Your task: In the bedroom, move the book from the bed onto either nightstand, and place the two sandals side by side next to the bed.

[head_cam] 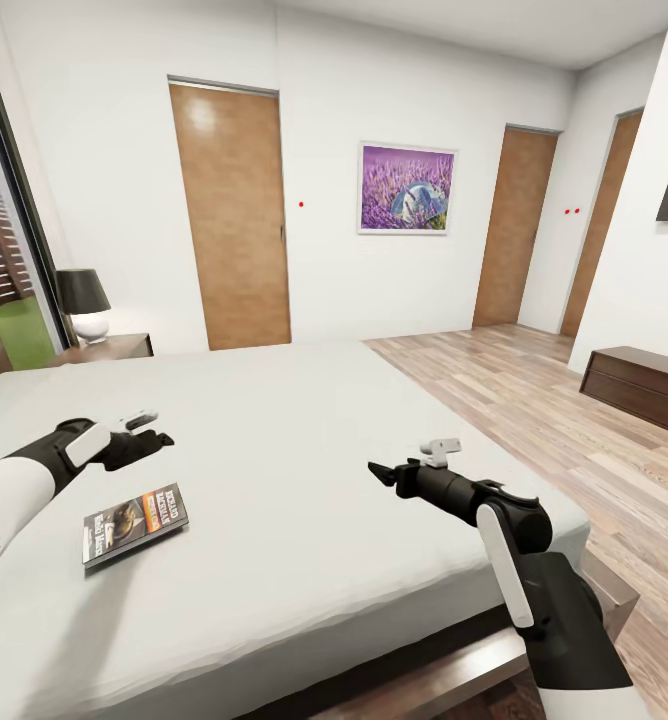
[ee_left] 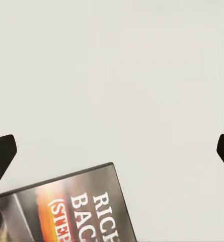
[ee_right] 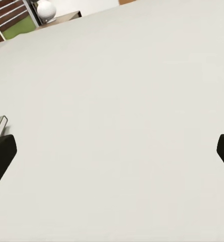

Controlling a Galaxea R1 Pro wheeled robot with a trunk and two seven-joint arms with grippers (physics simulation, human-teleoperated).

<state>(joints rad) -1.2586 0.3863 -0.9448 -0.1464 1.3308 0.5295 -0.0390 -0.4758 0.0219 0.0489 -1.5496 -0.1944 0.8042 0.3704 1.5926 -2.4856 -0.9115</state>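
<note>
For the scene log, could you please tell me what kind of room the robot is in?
Most likely a bedroom: a large bed with a plain off-white mattress, a nightstand beside it carrying a table lamp, and a framed picture on the wall.

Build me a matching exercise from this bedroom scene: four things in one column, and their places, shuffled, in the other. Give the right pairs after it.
Things:
1. book
2. lamp
3. lavender picture
4. left gripper

Places:
A. on the wall between two doors
B. lying flat on the bed
C. on the nightstand
D. above the mattress, just beyond the book

Pairs: 1-B, 2-C, 3-A, 4-D
</note>
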